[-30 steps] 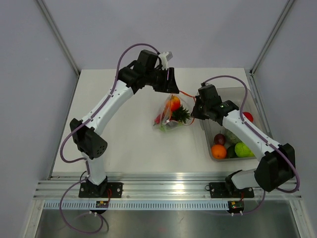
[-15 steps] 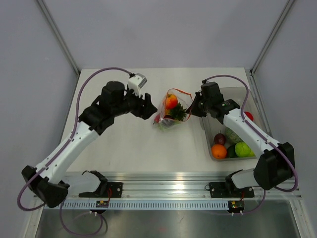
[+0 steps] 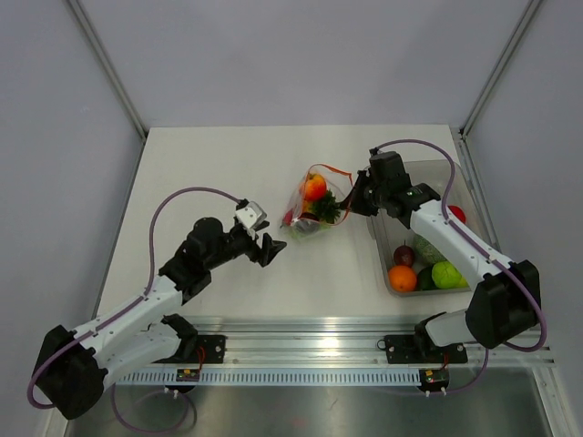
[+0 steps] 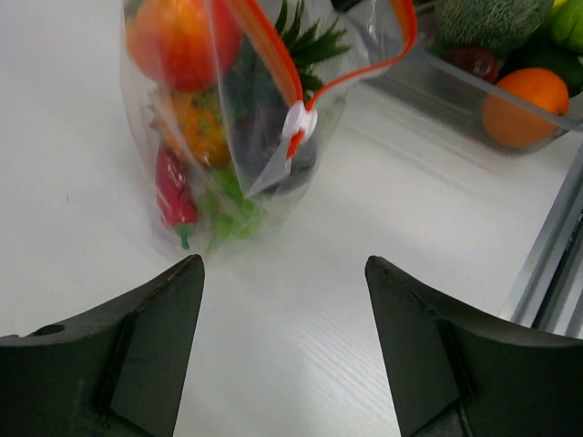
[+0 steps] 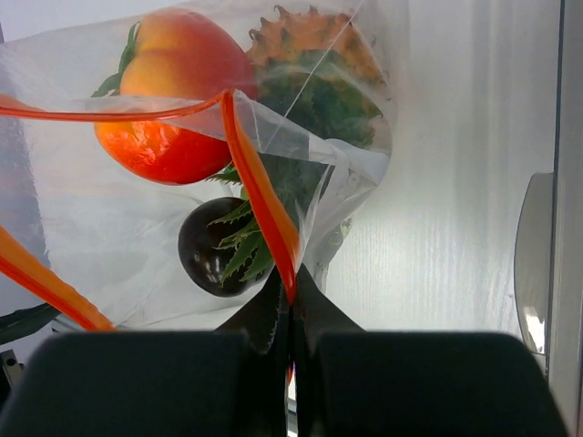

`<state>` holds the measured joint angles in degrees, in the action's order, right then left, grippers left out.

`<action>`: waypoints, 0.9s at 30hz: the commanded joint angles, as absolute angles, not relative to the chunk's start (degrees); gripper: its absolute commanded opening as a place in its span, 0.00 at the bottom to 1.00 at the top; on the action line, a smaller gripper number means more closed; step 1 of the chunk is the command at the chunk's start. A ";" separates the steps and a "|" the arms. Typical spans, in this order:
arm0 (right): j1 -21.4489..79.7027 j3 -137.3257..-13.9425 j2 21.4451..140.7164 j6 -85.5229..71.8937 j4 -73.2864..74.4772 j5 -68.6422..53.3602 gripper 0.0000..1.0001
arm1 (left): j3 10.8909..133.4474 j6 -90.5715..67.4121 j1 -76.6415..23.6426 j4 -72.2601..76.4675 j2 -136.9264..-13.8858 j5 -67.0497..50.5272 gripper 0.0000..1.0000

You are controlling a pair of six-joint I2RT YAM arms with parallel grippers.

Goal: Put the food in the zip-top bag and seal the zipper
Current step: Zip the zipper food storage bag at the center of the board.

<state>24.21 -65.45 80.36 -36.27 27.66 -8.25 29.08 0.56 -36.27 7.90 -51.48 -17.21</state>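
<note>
**A:** What's the layout on the surface [image 3: 209, 173]?

**B:** Take the zip-top bag [image 3: 314, 205] as the marker. The clear bin [image 3: 437, 164] sits just to its right, with an orange [image 3: 402, 278] and a green piece [image 3: 445, 274] among the food left in it. The right arm [image 3: 446, 232] reaches in from that side. The left arm [image 3: 146, 305] lies low, near-left of the bag.

**A:** And the jaws?

**B:** The right jaws are closed tight on the zipper [image 5: 260, 196] at the mouth's right end. The left jaws are spread wide and hold nothing, well short of the bag.

**A:** What's inside?

**B:** I can see several pieces, among them an orange-red fruit [image 5: 173, 100], the pineapple [image 5: 314, 45], a dark purple piece [image 5: 205, 246] and a red chili [image 4: 173, 187]. The mouth gapes open.

**A:** So which step?

**B:** Probably between filling and sealing. To seal, the left jaws would need the white slider [image 4: 299, 121], drawn along the strip against the right's hold.
</note>
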 commanded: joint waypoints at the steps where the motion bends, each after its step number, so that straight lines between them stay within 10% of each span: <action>1: 23.82 -66.00 79.63 -35.77 25.66 -8.88 0.00 | 30.06 4.13 -36.91 23.71 -54.29 -18.29 0.75; 27: 23.91 -66.62 79.45 -34.89 26.37 -9.84 0.00 | 34.63 2.02 -38.93 31.38 -68.73 -18.99 0.45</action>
<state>24.21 -65.43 80.34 -35.40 27.68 -8.69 31.88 1.61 -38.48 28.03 -68.07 -18.68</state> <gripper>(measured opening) 0.012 0.465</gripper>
